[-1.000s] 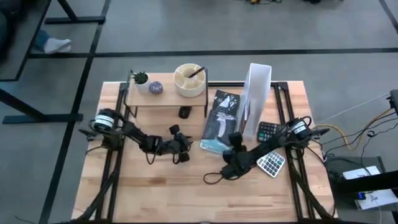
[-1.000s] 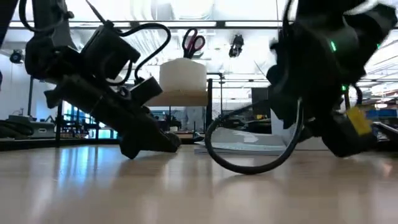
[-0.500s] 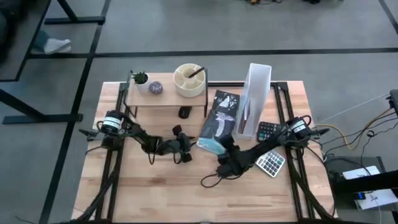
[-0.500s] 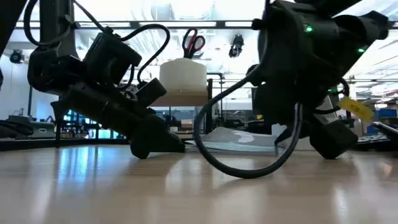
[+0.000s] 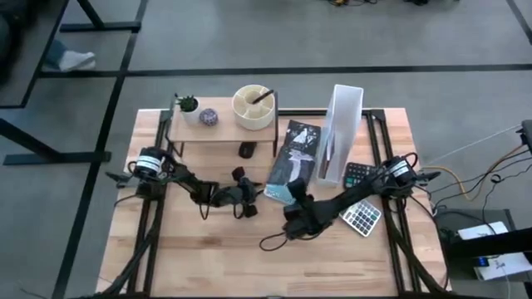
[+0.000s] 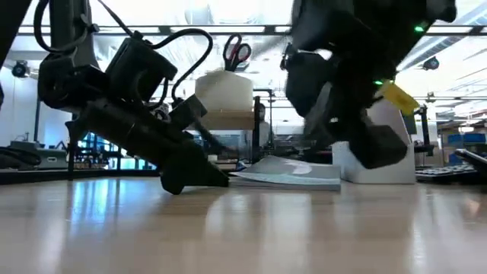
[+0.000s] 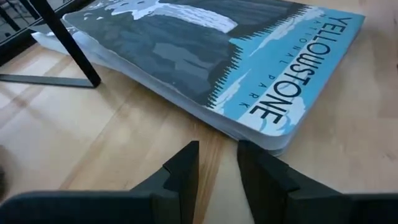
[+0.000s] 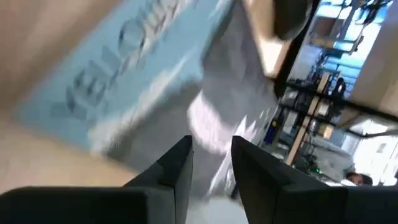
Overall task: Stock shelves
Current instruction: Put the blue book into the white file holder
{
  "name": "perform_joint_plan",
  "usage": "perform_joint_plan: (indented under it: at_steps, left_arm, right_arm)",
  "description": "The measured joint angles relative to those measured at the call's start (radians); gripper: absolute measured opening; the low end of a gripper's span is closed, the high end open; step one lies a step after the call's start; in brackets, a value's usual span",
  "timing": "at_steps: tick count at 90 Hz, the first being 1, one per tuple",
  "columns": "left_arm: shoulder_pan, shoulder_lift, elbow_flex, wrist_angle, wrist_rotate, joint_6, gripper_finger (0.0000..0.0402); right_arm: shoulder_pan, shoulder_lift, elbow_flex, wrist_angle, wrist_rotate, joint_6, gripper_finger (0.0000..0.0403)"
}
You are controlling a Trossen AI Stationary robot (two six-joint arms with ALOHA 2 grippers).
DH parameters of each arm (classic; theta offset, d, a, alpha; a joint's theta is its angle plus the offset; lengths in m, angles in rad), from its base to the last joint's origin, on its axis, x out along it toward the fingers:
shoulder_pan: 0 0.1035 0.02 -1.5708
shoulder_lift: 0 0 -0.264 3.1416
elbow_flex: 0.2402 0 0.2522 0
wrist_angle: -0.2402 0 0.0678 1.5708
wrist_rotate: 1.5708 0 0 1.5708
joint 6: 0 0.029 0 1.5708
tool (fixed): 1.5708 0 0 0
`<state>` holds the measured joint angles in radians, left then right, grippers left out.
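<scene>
High view: shelves (image 5: 223, 131) stand at the bench's (image 5: 208, 257) far-left edge, carrying a small potted plant (image 5: 189, 106) and a cream organizer cup (image 5: 253, 107). Left gripper (image 5: 247, 193), fingers slightly parted and empty, rests low mid-bench, tips just beside the Yellowstone book's (image 5: 293, 162) near corner. Right gripper (image 5: 293, 214), also slightly parted and empty, hovers over that corner. White file holder (image 5: 341, 133) and two calculators (image 5: 361, 208) sit toward the right edge.

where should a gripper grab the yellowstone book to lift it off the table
Probably at the book's near short edge, the blue end with the title. It lies flat on the table, so fingers must pinch cover and underside from the side. The left gripper is low and close to that corner; the shelf leg crowds the far end.
</scene>
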<state>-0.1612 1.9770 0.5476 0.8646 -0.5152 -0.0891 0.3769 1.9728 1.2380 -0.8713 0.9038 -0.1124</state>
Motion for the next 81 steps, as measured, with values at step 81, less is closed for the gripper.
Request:
perform_joint_plan:
  at_steps: [81]
  left_arm:
    - [-0.002, 0.000, -0.004, 0.014, -0.011, -0.005, 0.0098]
  right_arm:
    - [-0.120, -0.002, -0.106, 0.159, -0.061, -0.174, 0.0170]
